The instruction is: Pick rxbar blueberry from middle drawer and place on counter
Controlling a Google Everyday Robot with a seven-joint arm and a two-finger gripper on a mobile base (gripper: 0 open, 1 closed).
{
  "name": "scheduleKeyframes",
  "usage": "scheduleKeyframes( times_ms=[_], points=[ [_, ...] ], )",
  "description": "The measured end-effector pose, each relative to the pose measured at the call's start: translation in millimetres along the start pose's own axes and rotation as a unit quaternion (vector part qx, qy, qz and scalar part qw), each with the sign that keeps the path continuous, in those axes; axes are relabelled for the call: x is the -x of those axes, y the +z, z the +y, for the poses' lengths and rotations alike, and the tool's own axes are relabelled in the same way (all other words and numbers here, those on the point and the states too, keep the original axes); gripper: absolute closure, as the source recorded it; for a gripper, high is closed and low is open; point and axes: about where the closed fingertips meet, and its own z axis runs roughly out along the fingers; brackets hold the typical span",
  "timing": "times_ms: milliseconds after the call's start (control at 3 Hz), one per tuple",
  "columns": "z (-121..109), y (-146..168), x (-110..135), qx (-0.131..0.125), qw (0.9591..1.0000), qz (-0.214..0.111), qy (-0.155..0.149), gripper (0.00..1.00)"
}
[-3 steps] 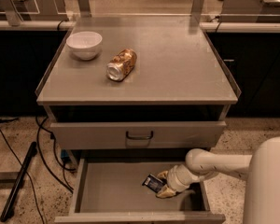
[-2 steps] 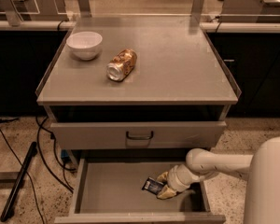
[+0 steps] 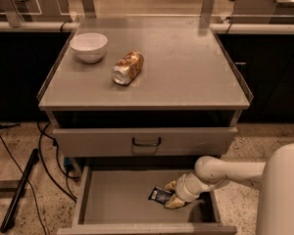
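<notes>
The rxbar blueberry [image 3: 160,195], a small dark blue wrapper with pale markings, lies on the floor of the open middle drawer [image 3: 117,199], right of its centre. My gripper [image 3: 172,194] reaches into the drawer from the right, its yellowish fingers [image 3: 174,202] on either side of the bar's right end. The white arm hides the drawer's right part. The counter [image 3: 186,67] is the grey-beige cabinet top above.
A white bowl [image 3: 88,46] stands at the counter's back left. A gold-brown can [image 3: 128,68] lies on its side near it. A shut drawer front with a dark handle [image 3: 146,142] is above the open drawer. Cables and a dark pole [image 3: 19,190] lie on the floor at left.
</notes>
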Motion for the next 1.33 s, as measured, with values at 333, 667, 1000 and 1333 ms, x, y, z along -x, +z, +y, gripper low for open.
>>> scheduleKeyframes(
  times_ms=[333, 667, 1000, 1333],
  points=[
    [2.8, -13.9, 4.4, 0.000, 1.0000, 0.005, 0.006, 1.00],
    [12.3, -39.7, 13.4, 0.004, 0.9999, 0.003, 0.010, 1.00],
    [24.7, -71.9, 22.2, 0.013, 0.9998, -0.001, 0.015, 1.00],
    [45.0, -117.7, 40.7, 0.029, 0.9995, -0.005, 0.008, 1.00]
  ],
)
